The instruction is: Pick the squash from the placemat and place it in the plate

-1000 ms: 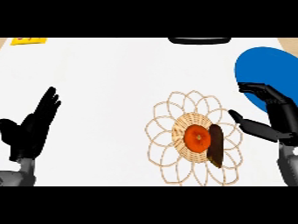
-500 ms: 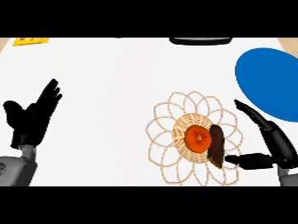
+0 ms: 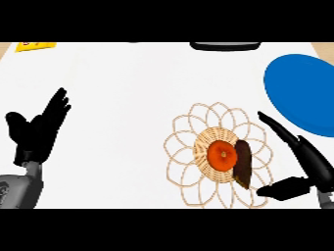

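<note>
Squash (image 3: pixel 233 162) lies on the woven placemat (image 3: pixel 198 147), long axis running toward and away from robot. Right hand (image 3: pixel 307 162) just right of it, spread, holding nothing; nearer than the resting, spread left hand (image 3: pixel 35 132).

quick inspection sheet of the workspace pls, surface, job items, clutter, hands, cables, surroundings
surface: white counter.
job's things: dark squash, round orange item at its left, on the woven placemat; blue plate at the far right, nothing on it.
clutter: yellow item at the far left; dark object at the far edge.
hands: left hand open, resting at the left; right hand open beside the squash, not holding it.
cables: nothing seen.
surroundings: wood-toned strips at both far corners.
</note>
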`<state>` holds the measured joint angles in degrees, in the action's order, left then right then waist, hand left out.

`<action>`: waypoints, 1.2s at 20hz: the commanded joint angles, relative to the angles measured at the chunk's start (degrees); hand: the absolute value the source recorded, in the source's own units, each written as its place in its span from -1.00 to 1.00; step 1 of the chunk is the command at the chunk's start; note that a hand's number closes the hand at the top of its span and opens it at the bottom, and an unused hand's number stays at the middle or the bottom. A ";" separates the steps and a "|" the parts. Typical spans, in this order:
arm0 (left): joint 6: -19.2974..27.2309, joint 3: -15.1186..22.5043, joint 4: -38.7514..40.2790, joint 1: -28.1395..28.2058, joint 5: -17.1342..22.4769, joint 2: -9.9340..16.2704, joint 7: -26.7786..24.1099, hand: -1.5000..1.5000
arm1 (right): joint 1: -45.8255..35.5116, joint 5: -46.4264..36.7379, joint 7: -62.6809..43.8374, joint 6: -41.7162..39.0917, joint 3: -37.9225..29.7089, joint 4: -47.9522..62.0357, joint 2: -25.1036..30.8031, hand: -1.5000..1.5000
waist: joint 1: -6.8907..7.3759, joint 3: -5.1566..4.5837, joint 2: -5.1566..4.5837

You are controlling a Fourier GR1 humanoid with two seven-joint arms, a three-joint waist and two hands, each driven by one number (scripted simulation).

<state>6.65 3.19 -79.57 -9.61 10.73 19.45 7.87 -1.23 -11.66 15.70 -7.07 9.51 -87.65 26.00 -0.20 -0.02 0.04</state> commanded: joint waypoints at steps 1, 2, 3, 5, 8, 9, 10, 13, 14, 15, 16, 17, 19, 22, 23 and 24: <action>1.49 1.05 -3.55 2.20 -1.84 -0.95 1.60 0.00 | 0.44 -4.20 -7.99 -2.66 3.82 -4.13 0.92 -1.00 | 0.32 0.00 0.11; -0.67 -1.41 -1.87 -1.71 -0.13 1.13 3.75 0.00 | 0.38 -3.13 -7.46 -5.09 1.91 -3.55 3.05 -1.00 | 0.07 0.01 0.03; 2.28 1.24 0.63 0.25 -3.35 -3.49 -1.33 0.00 | -1.10 -5.36 -9.66 -3.94 3.85 -2.67 0.51 -1.00 | 0.14 0.00 -0.04; -1.56 -0.71 -0.54 3.02 -1.11 -0.72 -2.17 0.00 | -3.34 -8.86 -14.63 -4.03 5.67 -5.18 0.64 -1.00 | 0.46 -0.02 0.03; 1.10 -0.16 -2.06 -1.40 -2.54 -2.24 3.24 0.00 | -5.09 -13.25 -18.65 -3.74 7.14 -3.75 -1.08 -1.00 | 0.36 0.02 0.01; 1.68 0.26 -4.44 0.22 -3.42 -2.43 3.61 0.00 | -3.45 -15.28 -16.02 -2.91 7.79 -2.60 -1.16 -1.00 | 0.39 0.03 0.03; 0.00 -1.14 -2.34 0.70 -2.42 -2.07 2.09 0.00 | 0.12 -14.71 -17.86 -4.61 6.99 -7.72 0.83 -1.00 | 0.04 0.01 0.06; 2.22 -0.22 4.32 -3.40 -5.60 -5.31 -0.86 0.00 | -8.17 -16.35 -21.00 -8.17 7.78 -1.21 -1.69 -1.00 | 0.14 0.00 -0.13; -0.93 -1.07 -2.33 0.81 -3.41 -2.40 2.35 0.00 | -8.33 -18.36 -19.50 -7.45 8.37 1.72 -2.41 -1.00 | 0.57 0.03 -0.04; -0.95 -1.31 -0.49 -1.11 -3.79 -3.03 2.19 0.00 | -6.55 -18.95 -22.50 -8.64 8.83 -2.02 -2.31 -1.00 | 0.23 0.01 -0.02; -2.63 -2.86 -0.12 -0.93 -3.01 -2.24 0.86 0.00 | -7.82 -18.57 -18.76 -9.84 7.02 1.92 -1.63 -1.00 | 0.32 0.02 -0.05; -2.27 -3.21 0.22 -0.10 -3.20 -2.64 -0.06 0.00 | -8.98 -19.04 -23.56 -11.74 8.50 -0.92 -3.20 -1.00 | 0.32 0.01 -0.03; -1.42 -1.37 -2.41 2.30 -4.75 -4.96 -0.05 0.00 | -8.39 -20.93 -25.04 -11.37 9.65 -1.23 -6.19 -1.00 | 0.31 0.02 0.00; -3.04 -3.70 -2.23 2.23 -4.85 -3.93 1.14 0.00 | -8.55 -23.43 -23.33 -12.29 8.58 1.76 -6.96 -1.00 | 0.25 0.02 -0.02; -3.43 -3.96 -0.52 0.43 -5.24 -4.60 1.48 0.00 | -12.29 -22.63 -21.16 -13.32 5.76 6.39 -7.87 -1.00 | 0.30 0.02 -0.06; -2.09 -2.72 2.06 -1.37 -7.07 -6.14 0.05 0.00 | -9.54 -23.39 -25.54 -14.90 7.68 -0.02 -7.67 -1.00 | 0.08 0.01 -0.03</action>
<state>4.44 0.58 -80.91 -8.63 5.58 15.16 8.84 -10.94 -33.00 -7.29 -19.44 17.15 -86.12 19.82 0.09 -0.03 0.03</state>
